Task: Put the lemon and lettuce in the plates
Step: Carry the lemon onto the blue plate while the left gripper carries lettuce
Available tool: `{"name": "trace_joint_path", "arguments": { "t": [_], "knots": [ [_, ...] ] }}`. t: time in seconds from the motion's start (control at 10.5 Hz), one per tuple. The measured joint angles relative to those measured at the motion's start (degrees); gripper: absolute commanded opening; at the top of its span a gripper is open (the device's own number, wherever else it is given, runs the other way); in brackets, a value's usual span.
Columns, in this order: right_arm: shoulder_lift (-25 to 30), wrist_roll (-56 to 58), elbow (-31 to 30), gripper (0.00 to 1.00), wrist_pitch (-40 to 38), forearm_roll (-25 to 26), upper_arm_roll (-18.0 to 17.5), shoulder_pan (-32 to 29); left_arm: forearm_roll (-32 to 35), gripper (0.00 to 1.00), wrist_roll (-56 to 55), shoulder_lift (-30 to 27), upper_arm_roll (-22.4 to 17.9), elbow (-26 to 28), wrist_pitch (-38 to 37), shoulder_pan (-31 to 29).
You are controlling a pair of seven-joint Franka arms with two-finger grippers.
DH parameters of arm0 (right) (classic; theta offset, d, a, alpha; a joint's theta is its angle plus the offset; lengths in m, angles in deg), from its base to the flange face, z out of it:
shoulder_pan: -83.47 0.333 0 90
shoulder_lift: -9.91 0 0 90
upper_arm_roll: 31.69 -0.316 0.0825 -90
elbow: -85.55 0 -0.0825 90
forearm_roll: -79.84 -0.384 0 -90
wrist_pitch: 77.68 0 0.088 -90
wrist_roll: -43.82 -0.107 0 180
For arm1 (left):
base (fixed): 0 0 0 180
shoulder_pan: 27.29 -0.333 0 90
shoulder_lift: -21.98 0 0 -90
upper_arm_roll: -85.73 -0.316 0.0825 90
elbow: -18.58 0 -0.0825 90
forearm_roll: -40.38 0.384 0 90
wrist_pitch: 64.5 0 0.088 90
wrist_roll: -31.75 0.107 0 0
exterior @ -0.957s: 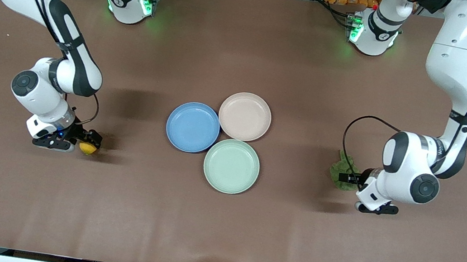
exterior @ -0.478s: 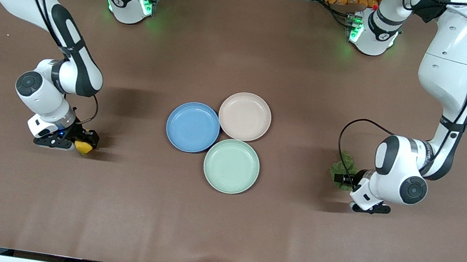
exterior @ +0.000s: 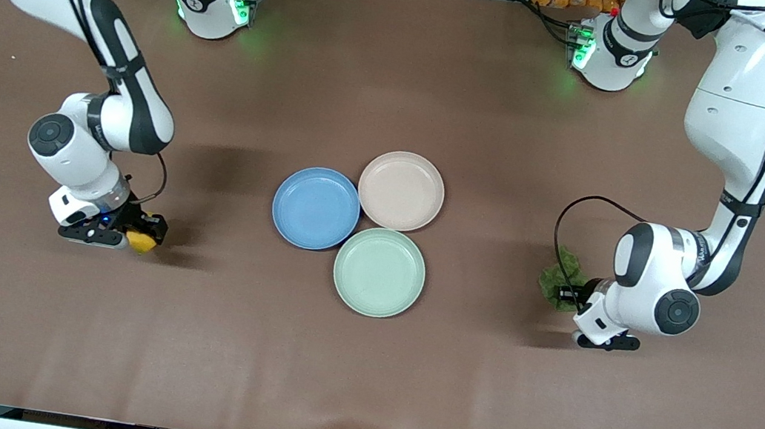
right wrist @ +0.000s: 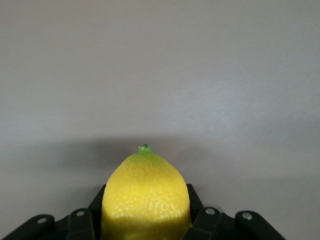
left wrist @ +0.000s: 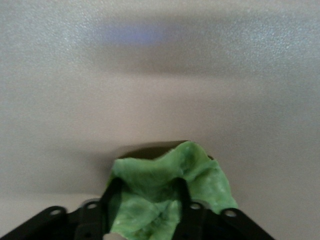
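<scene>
Three plates sit close together in the middle of the table (exterior: pixel 358 391). The blue plate (exterior: pixel 316 207) is toward the right arm's end, the beige-pink plate (exterior: pixel 401 191) is beside it and farther from the front camera, and the mint-green plate (exterior: pixel 380 272) is the nearest to that camera. Their rims touch or almost touch each other. All three plates have nothing in them.

The lemon (exterior: pixel 141 241) is well apart from the plates, toward the right arm's end of the table, about as near to the front camera as the mint-green plate. The right gripper (exterior: pixel 139 231) is low at the table there, and its fingers are closed around the lemon. In the right wrist view the lemon (right wrist: pixel 146 197) sits between the two dark fingers (right wrist: pixel 197 220) with its small green tip pointing away from the wrist.

The lettuce (exterior: pixel 559 280) is toward the left arm's end of the table, also well apart from the plates. The left gripper (exterior: pixel 569 295) is low at the table and its fingers pinch the leaf. In the left wrist view the lettuce (left wrist: pixel 170 192) fills the gap between the fingers (left wrist: pixel 182 200) and spreads out past them.

Between each gripper and the plates there is only bare brown table, and nothing stands in the way
</scene>
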Motion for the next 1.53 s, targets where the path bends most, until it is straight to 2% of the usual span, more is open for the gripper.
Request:
{"name": "trace_joint_path", "arguments": {
  "t": [0.29, 0.48, 0.67, 0.77, 0.86, 0.96, 1.05, 1.15, 1.24, 1.53],
  "knots": [
    [2.5, -17.1, 1.3, 0.0, -3.6, 0.0, -5.0, 4.8, 0.0, 0.0, 0.3, -0.1, 0.2, -0.4, 0.0, 0.1],
    [2.5, -30.1, 2.1, 0.0, -3.8, 0.0, -8.4, 9.3, 0.0, 0.0, 0.4, -0.3, 0.3, -1.1, -0.1, 0.1],
    [1.8, -39.7, 2.4, 0.0, -3.8, 0.1, -10.4, 13.1, -0.1, 0.0, 0.4, -1.8, 0.7, -2.0, -2.3, 0.1],
    [0.5, -44.1, 3.1, 0.0, -3.8, 1.3, -10.6, 15.0, -0.2, 0.0, 0.4, -3.1, 1.4, -2.7, -4.4, 0.1],
    [-1.5, -49.3, 3.9, 0.0, -3.8, 4.8, -10.7, 16.7, -1.1, 0.0, 0.2, -4.7, 2.1, -3.4, -6.9, 0.2],
    [-3.5, -54.1, 4.6, 0.15, -3.8, 8.9, -11.1, 17.6, -3.1, 0.0, -0.4, -6.1, 2.7, -3.6, -9.2, 0.2],
    [-5.7, -58.6, 5.3, 0.47, -3.7, 12.6, -11.6, 18.2, -5.6, 0.0, -1.2, -7.0, 3.4, -3.6, -11.3, 0.2],
    [-7.7, -61.7, 6.0, 0.93, -3.6, 15.1, -12.0, 18.5, -7.6, 0.0, -2.4, -7.4, 4.5, -3.6, -12.7, 0.1],
    [-8.9, -63.5, 6.9, 1.0, -3.3, 16.2, -12.3, 18.4, -9.1, 0.0, -5.1, -7.5, 6.0, -3.6, -13.7, 0.1],
    [-9.3, -65.3, 8.6, 1.0, -3.6, 16.7, -14.0, 17.1, -11.9, 0.0, -19.6, -7.5, 14.4, -3.5, -15.1, 0.3]
  ]
}}
